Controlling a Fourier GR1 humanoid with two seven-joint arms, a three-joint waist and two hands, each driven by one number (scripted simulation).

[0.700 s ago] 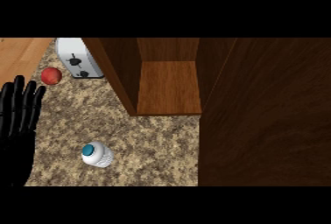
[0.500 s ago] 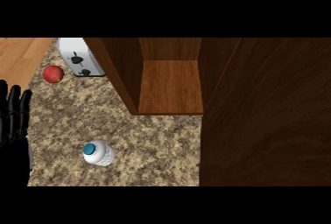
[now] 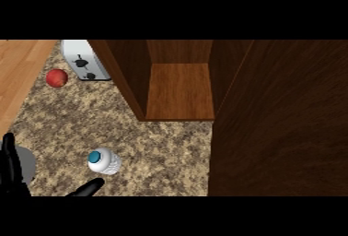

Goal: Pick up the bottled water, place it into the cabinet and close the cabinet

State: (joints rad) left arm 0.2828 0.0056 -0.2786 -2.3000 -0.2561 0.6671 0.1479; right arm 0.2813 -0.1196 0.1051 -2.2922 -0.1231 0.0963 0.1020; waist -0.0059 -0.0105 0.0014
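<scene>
Bottled water [image 3: 103,161] stands upright on the speckled stone counter [image 3: 163,143], near the front edge and left of centre, its blue cap facing up and its pale ribbed body showing around it. Judging by its look, it is a light plastic bottle, smooth and a little slippery, likely to give slightly if squeezed; the best hold is probably around the body below the cap, since the cap alone offers little to grip. The left hand [image 3: 15,170] shows at the near left corner, fingers straight and spread wide, thumb reaching toward the bottle but apart from it, holding nothing. The right hand is not in view. The cabinet [image 3: 178,90] stands open further back and to the right of the bottle, with a bare wooden shelf inside and its dark door [image 3: 279,120] swung out along the right side. A toaster [image 3: 84,65] and a red apple [image 3: 57,77] sit at the far left, well apart from the bottle. The counter looks flat and hard, with open room between bottle and shelf.
</scene>
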